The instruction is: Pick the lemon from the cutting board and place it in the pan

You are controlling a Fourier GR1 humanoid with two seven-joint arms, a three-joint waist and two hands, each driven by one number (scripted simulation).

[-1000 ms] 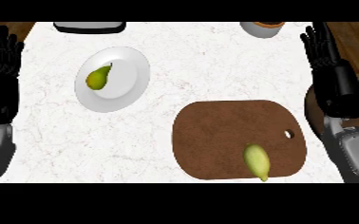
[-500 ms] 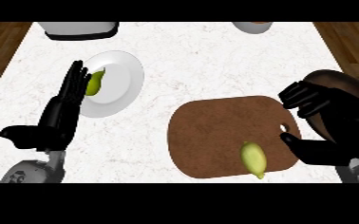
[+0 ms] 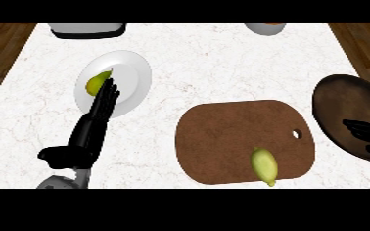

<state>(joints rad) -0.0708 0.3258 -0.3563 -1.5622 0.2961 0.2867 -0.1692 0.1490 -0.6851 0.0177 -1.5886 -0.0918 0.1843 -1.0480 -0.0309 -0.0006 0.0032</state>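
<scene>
The yellow-green lemon [image 3: 265, 165] lies on the brown cutting board [image 3: 231, 132], near its front edge. A dark pan [image 3: 345, 103] shows partly at the right edge, just right of the board. Only a small black part of my right hand [image 3: 358, 127] shows there, over the pan's near side and apart from the lemon. My left hand [image 3: 92, 125] is at the left, open with straight fingers pointing away, its tips over the middle of a white plate [image 3: 130, 76]. It holds nothing.
A green pear-like fruit [image 3: 96, 83] lies on the white plate, next to my left fingertips. A grey appliance [image 3: 86, 29] stands at the back left and a bowl [image 3: 265, 28] at the back right. Wooden floor shows past both counter sides.
The view is about the same, and the pan was already in sight. My right hand has slid from above the board's right side out to the right edge. The lemon has not moved on the board.
</scene>
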